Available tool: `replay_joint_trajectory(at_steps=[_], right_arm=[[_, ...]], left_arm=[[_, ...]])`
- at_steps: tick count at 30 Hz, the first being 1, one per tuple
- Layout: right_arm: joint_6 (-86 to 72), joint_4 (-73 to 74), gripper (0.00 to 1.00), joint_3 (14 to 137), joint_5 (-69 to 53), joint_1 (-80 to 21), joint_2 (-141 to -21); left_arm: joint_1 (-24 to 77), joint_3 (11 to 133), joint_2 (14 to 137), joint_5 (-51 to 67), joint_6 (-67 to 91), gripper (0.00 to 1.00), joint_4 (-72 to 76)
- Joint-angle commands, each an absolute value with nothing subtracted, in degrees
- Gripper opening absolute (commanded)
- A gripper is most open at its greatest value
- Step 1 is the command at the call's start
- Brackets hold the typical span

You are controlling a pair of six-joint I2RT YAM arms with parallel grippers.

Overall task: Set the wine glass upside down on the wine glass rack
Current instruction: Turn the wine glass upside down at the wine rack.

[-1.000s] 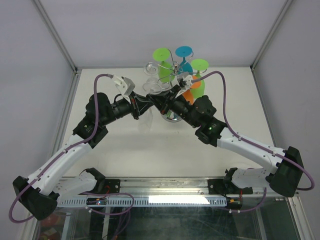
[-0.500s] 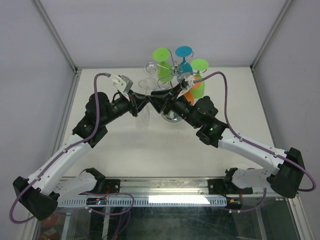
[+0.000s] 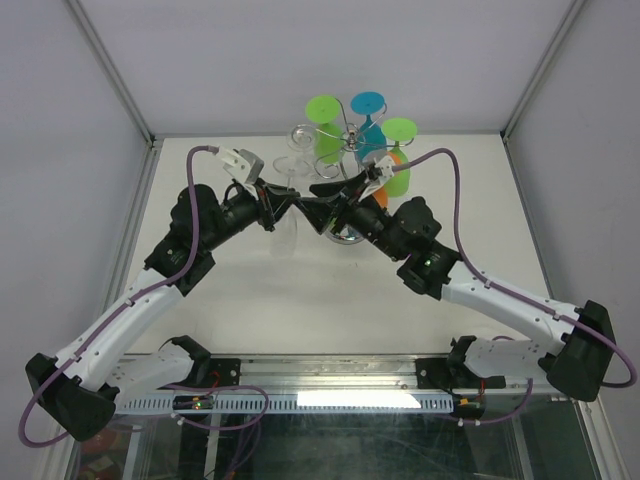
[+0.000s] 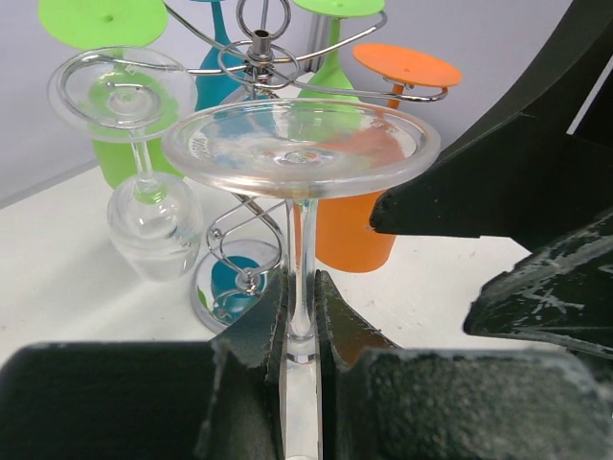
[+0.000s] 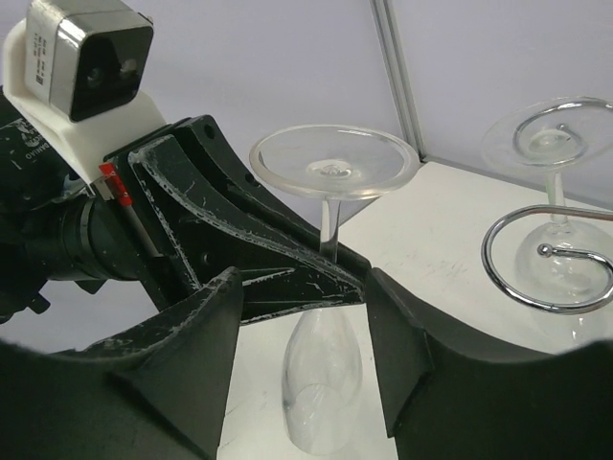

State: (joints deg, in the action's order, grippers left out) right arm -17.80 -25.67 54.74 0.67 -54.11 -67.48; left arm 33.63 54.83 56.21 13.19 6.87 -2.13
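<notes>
Wine glass (image 4: 300, 153) inverted, stem pinched by left claw (image 4: 301, 321); right claw (image 5: 303, 292) seemingly parted, empty.

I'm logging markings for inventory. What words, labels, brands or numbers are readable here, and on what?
None legible.
Sticker on the left arm's camera: print too small to read.
Held glass, foot rim: faint marks, too blurred to read.

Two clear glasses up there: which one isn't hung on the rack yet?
The glass pinched by its stem in the left gripper, foot up, this side of the rack. The other clear glass hangs bowl-down from a rack arm.
</notes>
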Motion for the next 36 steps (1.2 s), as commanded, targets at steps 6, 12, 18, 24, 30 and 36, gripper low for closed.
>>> replay_joint_trajectory(at_steps=[6,12,18,24,30,36], right_arm=[[-16.24,-25.16,0.62,52.08,2.14,-54.38,-61.23],[-12.36,-21.31,0.63,51.15,3.84,-54.32,-58.88],[-6.45,-16.59,0.62,51.99,7.12,-54.33,-57.17],[-0.20,-16.45,0.62,50.77,8.98,-54.33,-55.15],[3.23,-7.52,0.63,54.20,9.94,-54.33,-53.48],[9.23,0.26,0.64,59.65,9.85,-54.25,-54.12]], left_arm=[[33.04,54.68,53.44,10.65,7.52,0.00,0.76],[33.00,52.67,53.27,11.21,8.20,0.00,2.87],[33.00,49.96,54.02,12.51,10.41,0.00,7.78],[33.06,49.72,56.23,10.11,9.98,0.00,8.25],[33.02,51.65,58.20,8.21,7.69,0.00,5.42],[33.21,51.22,58.80,7.55,7.38,0.00,7.11]])
